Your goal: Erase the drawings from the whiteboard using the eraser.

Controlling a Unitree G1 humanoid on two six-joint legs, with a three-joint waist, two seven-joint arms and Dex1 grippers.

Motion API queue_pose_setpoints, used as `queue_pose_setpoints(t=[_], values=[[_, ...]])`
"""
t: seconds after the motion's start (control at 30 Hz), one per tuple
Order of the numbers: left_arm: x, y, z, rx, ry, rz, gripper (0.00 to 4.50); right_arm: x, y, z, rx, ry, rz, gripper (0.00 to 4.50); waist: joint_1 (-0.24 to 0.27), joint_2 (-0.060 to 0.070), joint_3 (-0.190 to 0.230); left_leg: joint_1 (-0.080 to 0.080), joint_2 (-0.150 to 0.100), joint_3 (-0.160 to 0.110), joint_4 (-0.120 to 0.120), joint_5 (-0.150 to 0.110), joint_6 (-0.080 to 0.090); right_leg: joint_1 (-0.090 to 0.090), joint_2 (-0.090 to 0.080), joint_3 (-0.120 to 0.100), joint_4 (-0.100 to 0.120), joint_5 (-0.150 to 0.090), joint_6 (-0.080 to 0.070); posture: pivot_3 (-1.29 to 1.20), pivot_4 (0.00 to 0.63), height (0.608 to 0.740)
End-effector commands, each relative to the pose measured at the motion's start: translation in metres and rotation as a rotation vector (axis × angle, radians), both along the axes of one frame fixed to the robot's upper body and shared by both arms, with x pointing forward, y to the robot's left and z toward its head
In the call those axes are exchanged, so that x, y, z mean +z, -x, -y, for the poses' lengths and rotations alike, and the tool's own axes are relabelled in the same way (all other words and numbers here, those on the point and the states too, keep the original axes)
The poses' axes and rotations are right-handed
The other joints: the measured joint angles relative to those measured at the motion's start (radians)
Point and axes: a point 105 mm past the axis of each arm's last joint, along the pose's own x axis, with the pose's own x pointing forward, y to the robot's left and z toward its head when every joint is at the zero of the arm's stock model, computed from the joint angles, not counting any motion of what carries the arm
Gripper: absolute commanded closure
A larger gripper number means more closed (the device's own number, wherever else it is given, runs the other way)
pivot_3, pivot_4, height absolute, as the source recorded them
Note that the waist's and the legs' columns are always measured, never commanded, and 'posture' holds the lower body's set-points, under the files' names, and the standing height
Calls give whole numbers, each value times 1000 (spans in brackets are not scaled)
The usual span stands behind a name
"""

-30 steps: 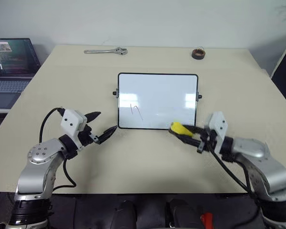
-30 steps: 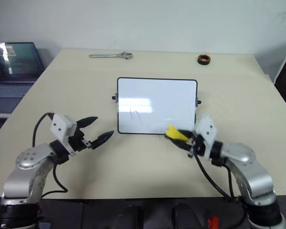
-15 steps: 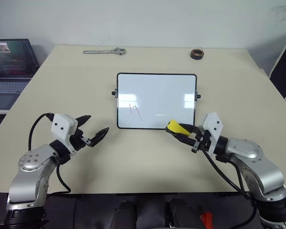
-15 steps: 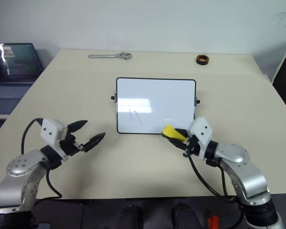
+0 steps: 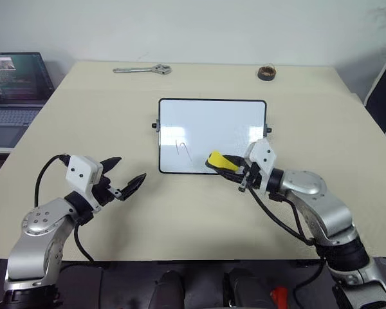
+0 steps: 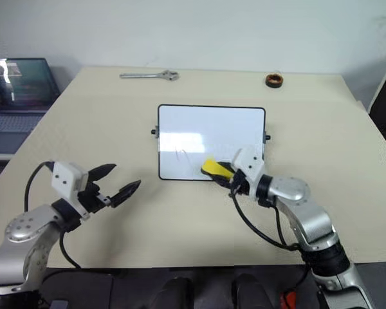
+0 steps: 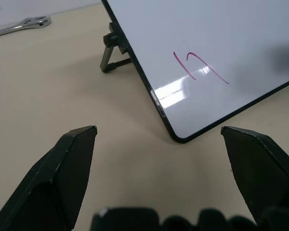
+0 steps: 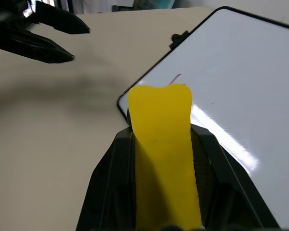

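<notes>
The whiteboard (image 5: 212,125) stands propped on the table, black-framed and tilted back. One thin reddish squiggle of the drawings (image 5: 184,149) sits at its lower left, clear in the left wrist view (image 7: 198,68). My right gripper (image 5: 226,170) is shut on the yellow eraser (image 5: 217,160), whose tip lies over the board's lower edge, just right of the squiggle. In the right wrist view the eraser (image 8: 161,139) sticks out between the black fingers toward the board. My left gripper (image 5: 130,168) hangs open and empty over the table, left of the board's lower left corner.
A metal wrench (image 5: 143,68) lies at the table's far left. A dark tape roll (image 5: 266,73) sits at the far right. An open laptop (image 5: 16,84) stands off the table's left edge. Bare tabletop runs in front of the board.
My right gripper has carried the eraser leftward and forward, from the board's lower right corner to its lower edge near the squiggle. The left gripper has drawn back a little to the left, away from the board.
</notes>
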Motion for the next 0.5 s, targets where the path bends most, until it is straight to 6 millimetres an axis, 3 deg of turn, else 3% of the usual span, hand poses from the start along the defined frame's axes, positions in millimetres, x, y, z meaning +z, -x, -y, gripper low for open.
queue_pose_setpoints(t=[0.03, 0.23, 0.33, 0.5], values=[[13, 1, -1, -8, -29, 48, 0, 7, -14, -27, 42, 90, 156, 3353, -8, 0, 0, 0, 0, 1, 0, 0, 0, -1, 1, 0, 1, 0, 0, 0, 150, 740], [8, -2, 1, -39, -51, 35, 0, 7, -54, -61, 7, 197, 285, 3353, -15, 0, 0, 0, 0, 1, 1, 0, 0, -2, 1, 1, 4, 0, -1, 0, 150, 740], [4, -4, 1, -56, -50, 31, 0, 3, -75, -67, -33, 262, 324, 3353, -16, 0, 0, 0, 0, 2, 1, 0, 0, -2, 0, 0, 5, 0, -1, 0, 150, 740], [-7, -4, -9, -59, -55, 18, 0, -20, -81, -68, 26, 403, 306, 3353, -15, 0, 0, 0, 1, 1, 1, 0, 0, -3, -1, 0, 4, 0, -1, 0, 150, 740]])
